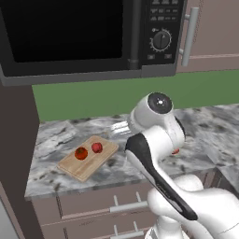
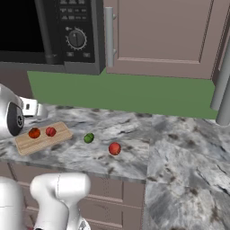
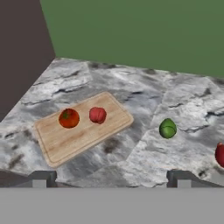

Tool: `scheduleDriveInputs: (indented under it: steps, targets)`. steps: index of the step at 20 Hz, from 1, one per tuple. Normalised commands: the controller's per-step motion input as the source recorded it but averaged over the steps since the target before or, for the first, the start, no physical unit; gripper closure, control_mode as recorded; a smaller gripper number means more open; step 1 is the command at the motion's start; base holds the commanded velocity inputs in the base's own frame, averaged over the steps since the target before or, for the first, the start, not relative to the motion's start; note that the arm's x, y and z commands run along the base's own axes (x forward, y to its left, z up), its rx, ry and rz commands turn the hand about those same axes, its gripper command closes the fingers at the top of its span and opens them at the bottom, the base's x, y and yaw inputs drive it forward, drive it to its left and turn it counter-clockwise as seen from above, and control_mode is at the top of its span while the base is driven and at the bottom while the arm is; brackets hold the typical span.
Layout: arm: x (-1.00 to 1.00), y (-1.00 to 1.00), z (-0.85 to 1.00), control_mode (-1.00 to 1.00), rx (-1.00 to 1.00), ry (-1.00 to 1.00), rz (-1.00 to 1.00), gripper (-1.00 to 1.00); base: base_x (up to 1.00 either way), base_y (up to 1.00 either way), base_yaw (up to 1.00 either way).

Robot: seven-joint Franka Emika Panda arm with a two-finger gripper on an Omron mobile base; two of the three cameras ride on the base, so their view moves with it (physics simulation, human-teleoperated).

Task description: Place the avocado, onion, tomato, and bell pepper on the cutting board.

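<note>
Gripper point(image 3: 111, 178) spread wide, empty, above counter point(image 3: 144, 153); avocado point(image 3: 167, 128) ahead right; board point(image 3: 83, 127) ahead left, carrying two red vegetables; green wall behind.

marble counter point(image 3: 144, 153): cutting board point(image 3: 83, 127), avocado point(image 3: 167, 128)

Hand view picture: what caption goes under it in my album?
Open gripper above a cutting board with two red vegetables; avocado on the counter.
</note>
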Motion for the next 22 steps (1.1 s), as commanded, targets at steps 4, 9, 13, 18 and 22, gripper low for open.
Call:
scheduleDriveInputs:
  steps: [4, 9, 13, 18, 22]
  targets:
    - [-0.37, -0.86, 0.78, -1.0, 0.0, 0.01, 0.0, -1.0, 0.0, 0.0, 0.0]
    - [-0.35, -0.89, 0.62, -1.0, 0.0, 0.07, -0.09, -1.0, 0.0, 0.0, 0.0]
    - [-0.29, -0.92, 0.45, -1.0, 0.0, 0.1, -0.14, -1.0, 0.0, 0.0, 0.0]
    - [-0.16, -0.83, 0.24, -1.0, 0.0, 0.14, -0.15, -1.0, 0.0, 0.0, 0.0]
    - [-0.06, -0.65, 0.02, -1.0, 0.0, 0.16, -0.14, -1.0, 0.0, 0.0, 0.0]
